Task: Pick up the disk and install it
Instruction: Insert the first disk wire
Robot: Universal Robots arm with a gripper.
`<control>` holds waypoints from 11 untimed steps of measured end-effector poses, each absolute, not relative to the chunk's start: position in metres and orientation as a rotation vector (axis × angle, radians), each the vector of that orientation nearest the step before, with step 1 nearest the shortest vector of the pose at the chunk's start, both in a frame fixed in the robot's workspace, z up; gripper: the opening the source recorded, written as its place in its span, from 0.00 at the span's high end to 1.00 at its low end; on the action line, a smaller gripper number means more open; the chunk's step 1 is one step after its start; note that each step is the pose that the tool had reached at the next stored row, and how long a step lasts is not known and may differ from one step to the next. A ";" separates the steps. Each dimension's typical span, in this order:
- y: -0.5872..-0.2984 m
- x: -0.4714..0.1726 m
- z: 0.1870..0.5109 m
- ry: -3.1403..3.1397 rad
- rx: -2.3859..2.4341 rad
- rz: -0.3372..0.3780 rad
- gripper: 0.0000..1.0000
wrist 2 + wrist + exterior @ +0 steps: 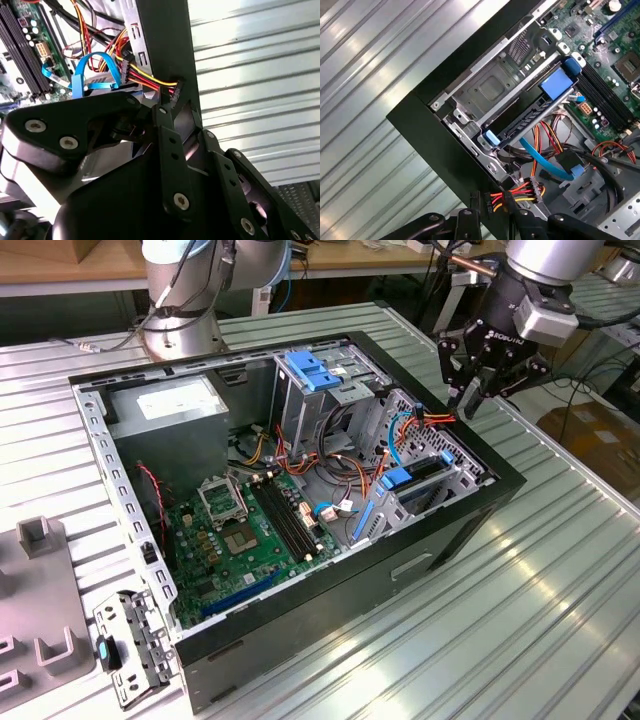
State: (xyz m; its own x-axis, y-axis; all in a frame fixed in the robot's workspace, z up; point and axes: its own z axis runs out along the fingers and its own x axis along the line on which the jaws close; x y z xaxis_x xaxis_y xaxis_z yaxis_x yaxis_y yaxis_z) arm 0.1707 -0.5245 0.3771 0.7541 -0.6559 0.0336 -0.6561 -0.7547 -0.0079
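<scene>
**A:** Where's the disk [425, 472] in the exterior view?

**B:** Right of centre, down in the low drive cage at the corner of the case [505, 475], standing on edge with a blue rail up. The gripper [470, 400] hangs in the upper right, over the case rim. So the disk lies down and left of it, near but apart. The tall cage [315, 370] and the motherboard [250, 530] sit further left.

**A:** Is the tool open or closed?

**B:** Take the second wrist view. At centre the gripper [170, 102] looks part open at the black plug [175, 92] of the red-and-yellow wires, hard against the dark case wall. A blue ribbon cable [80, 70] loops at upper left.

**A:** And the first wrist view?

**B:** The disk [530, 117] runs on a diagonal from lower left to upper right across the middle. The gripper [491, 212] sits at the bottom edge with the plug [489, 202] between its tips. The wires and the blue ribbon cable [540, 160] lie between them, which I'd judge to be the clutter in the way.
</scene>
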 end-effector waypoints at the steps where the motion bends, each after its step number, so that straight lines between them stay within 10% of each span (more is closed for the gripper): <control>1: -0.524 0.171 0.376 -1.076 2.947 0.054 0.69; 11: -0.522 0.174 0.366 -1.023 2.968 0.062 0.69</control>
State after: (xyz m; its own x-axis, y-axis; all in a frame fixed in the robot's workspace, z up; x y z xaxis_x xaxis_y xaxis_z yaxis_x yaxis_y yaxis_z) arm 0.1740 -0.5218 0.3661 0.7872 -0.6156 0.0378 -0.6157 -0.7879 -0.0115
